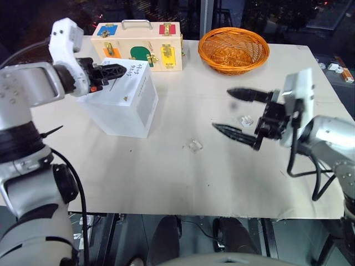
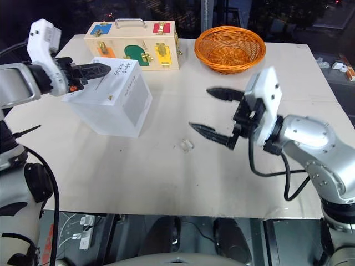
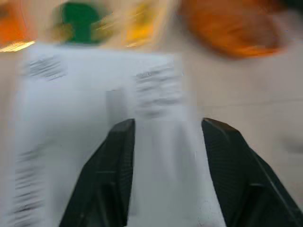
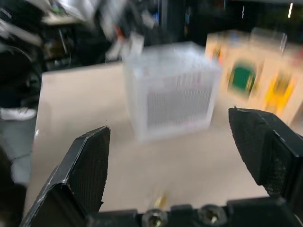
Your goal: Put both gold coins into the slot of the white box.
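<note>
The left claw (image 3: 165,137) hovers over the white box (image 1: 125,102), fingers apart, holding nothing. The right claw (image 1: 230,113) is wide open and empty above the surface (image 1: 166,166).

In the left wrist view, the white box (image 3: 102,127) beyond the fingers (image 3: 116,165) is smeared, its handwriting unreadable and the slot (image 3: 113,101) only a faint grey patch. Between the right gripper's fingers (image 4: 87,165), a small gold glint (image 4: 159,202) is too blurred to identify. No coin is discernible between either pair.

One white box (image 1: 123,100), one basket (image 1: 233,50)
</note>
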Controlling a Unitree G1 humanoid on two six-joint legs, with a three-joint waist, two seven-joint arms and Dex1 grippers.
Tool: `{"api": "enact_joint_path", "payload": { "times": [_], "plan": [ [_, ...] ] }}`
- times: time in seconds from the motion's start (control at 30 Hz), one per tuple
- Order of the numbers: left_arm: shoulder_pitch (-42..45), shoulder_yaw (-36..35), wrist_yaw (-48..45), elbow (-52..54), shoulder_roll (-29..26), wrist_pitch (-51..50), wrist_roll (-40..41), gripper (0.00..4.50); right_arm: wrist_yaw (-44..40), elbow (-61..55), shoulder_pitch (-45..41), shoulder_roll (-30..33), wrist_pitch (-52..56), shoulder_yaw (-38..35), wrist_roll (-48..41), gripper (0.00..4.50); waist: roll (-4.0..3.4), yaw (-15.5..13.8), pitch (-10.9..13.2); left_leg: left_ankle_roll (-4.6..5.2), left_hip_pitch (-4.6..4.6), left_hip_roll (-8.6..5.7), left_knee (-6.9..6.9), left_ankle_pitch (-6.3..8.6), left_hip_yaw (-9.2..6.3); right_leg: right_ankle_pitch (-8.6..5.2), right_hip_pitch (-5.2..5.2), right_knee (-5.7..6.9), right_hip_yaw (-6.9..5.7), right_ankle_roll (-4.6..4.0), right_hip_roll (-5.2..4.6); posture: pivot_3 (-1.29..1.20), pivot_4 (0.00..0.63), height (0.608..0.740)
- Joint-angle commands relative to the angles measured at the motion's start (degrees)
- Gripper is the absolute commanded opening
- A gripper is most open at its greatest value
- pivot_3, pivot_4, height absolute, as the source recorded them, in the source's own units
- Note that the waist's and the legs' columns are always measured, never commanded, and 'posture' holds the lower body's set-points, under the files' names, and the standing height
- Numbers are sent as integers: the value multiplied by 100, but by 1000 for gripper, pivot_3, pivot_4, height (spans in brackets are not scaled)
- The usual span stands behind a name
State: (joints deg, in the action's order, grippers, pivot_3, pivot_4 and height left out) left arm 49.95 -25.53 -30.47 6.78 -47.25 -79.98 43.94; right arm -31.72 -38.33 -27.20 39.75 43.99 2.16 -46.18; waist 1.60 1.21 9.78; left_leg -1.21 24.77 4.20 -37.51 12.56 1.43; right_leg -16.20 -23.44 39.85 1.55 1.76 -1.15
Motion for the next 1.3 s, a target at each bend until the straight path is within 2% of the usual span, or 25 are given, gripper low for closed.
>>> {"api": "enact_joint_path", "payload": {
  "times": [0.03,0.1,0.17,0.2,0.23,0.3,0.37,0.47,0.53,0.6,0.83,1.13,1.3],
  "plan": [
    [-908,-330,-1188,1306,-75,548,900,2331,364,-176,38,-41,423,670,468,4358,1,-16,0,-1,0,0,0,-1,-1,0,0,1,0,-1,-3,0,150,726],
    [-1518,-301,-1800,1708,-202,756,1206,2331,643,43,52,-242,681,1034,718,4358,1,-13,-1,-2,-3,0,0,-1,3,0,1,1,3,-1,-2,0,150,726],
    [-2307,-150,-2506,2119,-399,1409,1078,2331,777,290,75,-492,745,1355,979,4358,2,-1,-1,1,-3,-1,-1,1,7,0,0,3,-1,-1,0,0,150,726],
    [-2640,-117,-2696,2194,-424,1664,1001,2369,809,390,70,-609,726,1496,1133,3872,1,-11,-1,15,-4,0,-1,9,8,0,-1,4,0,-1,2,0,150,726],
    [-2860,-95,-2805,2222,-442,1851,956,2369,820,447,67,-682,712,1579,1245,3644,1,-26,-1,17,-4,-1,-1,10,8,-1,-1,7,-1,-2,2,0,150,726],
    [-3366,-60,-2964,2224,-443,2364,661,2369,1031,681,-26,-1012,778,1570,1378,2745,2,-55,-2,19,-4,0,-1,11,1,0,0,7,-8,-2,4,0,150,726],
    [-3971,56,-3286,2323,-551,3076,157,2369,1134,908,-134,-1236,875,1574,1507,2745,6,-38,-4,20,-7,0,-2,11,3,0,2,6,-6,-2,6,0,150,726],
    [-4319,53,-3307,2290,-532,3418,96,2369,1048,1032,-181,-1407,909,1612,1600,2745,8,-56,-4,21,-4,1,-1,11,7,0,-1,3,-2,-3,6,0,150,726],
    [-4464,85,-3385,2214,-548,3676,-25,2369,1052,1158,-231,-1526,911,1685,1721,2221,7,-71,-4,21,-1,1,-1,11,-1,-1,-1,2,-11,-4,7,0,150,726],
    [-4558,144,-3458,2168,-602,3879,-139,2369,1001,1246,-290,-1594,926,1741,1829,1500,7,-56,-4,21,-1,1,-1,11,1,-1,-1,3,-9,-4,7,0,150,726],
    [-4617,246,-3470,2127,-648,4123,-202,2369,1052,1630,-754,-1985,1418,1814,2023,1500,7,-36,-3,22,-3,3,2,11,2,-1,-3,4,-7,-4,11,0,150,726],
    [-4655,347,-3309,2245,-631,4142,-161,2369,1059,1681,-1195,-2134,2429,2024,2177,1500,6,-36,-3,22,-1,3,7,11,3,-1,-5,2,-7,-4,10,0,150,726],
    [-4672,384,-3186,2361,-608,4082,-88,2369,1010,1835,-1295,-2197,2482,2071,2275,1500,6,-33,-3,22,-1,2,7,11,3,-1,-5,2,-7,-4,10,0,150,726]
  ]
}}
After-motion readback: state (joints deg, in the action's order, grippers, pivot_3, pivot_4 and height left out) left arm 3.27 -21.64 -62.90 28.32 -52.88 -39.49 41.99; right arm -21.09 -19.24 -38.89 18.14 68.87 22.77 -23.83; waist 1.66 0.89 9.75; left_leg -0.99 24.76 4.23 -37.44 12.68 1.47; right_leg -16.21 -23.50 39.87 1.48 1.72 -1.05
